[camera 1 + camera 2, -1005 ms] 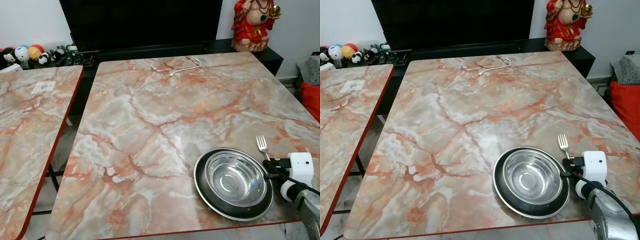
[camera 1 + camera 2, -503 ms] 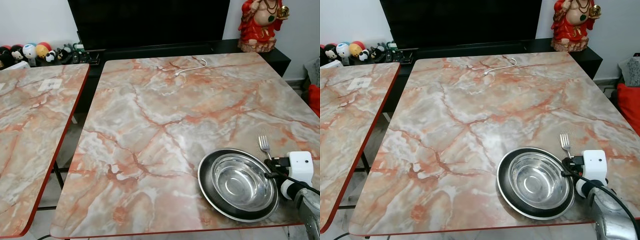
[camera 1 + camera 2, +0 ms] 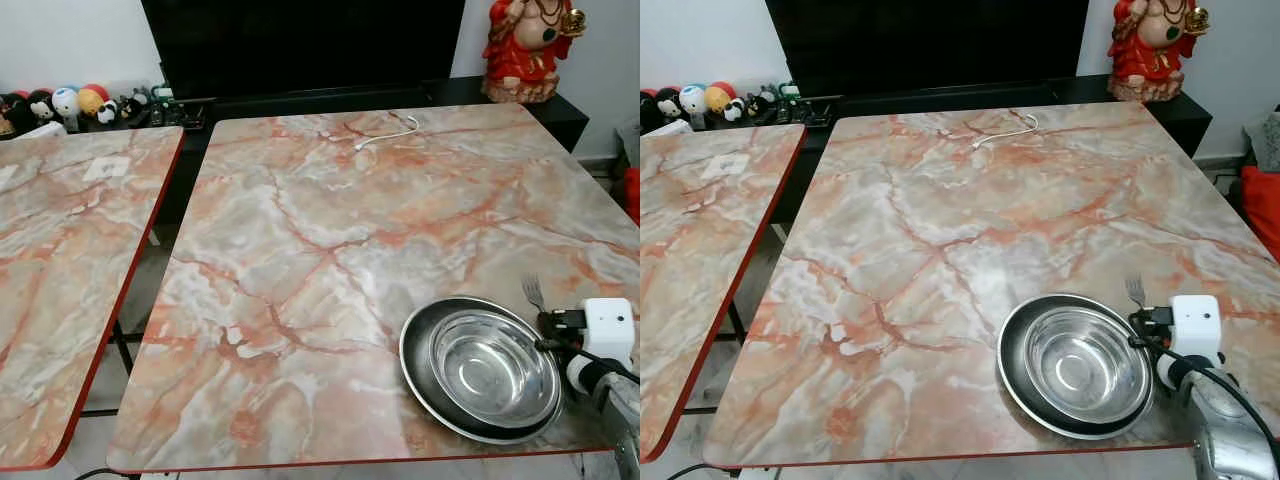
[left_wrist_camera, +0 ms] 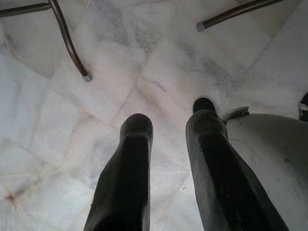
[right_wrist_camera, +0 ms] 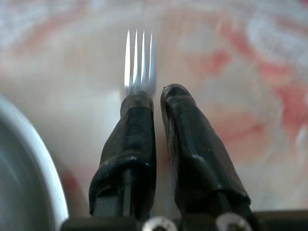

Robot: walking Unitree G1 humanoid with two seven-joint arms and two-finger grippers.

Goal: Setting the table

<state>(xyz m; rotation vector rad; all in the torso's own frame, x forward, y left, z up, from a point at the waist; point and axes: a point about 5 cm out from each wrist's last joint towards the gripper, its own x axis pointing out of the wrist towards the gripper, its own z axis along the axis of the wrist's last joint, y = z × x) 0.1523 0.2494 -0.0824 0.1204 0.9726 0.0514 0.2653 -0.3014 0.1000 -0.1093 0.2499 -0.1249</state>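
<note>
Fork, silver four-tined steel (image 5: 138, 62), is clamped between the right gripper (image 5: 156, 98) fingers, positioned beside the round steel bowl (image 3: 494, 368) on its dark plate (image 3: 415, 375); left gripper (image 4: 171, 125) hangs parted.

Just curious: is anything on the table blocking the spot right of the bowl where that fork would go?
Nothing visible. The right gripper holds the fork over bare table right of the bowl and plate.
</note>
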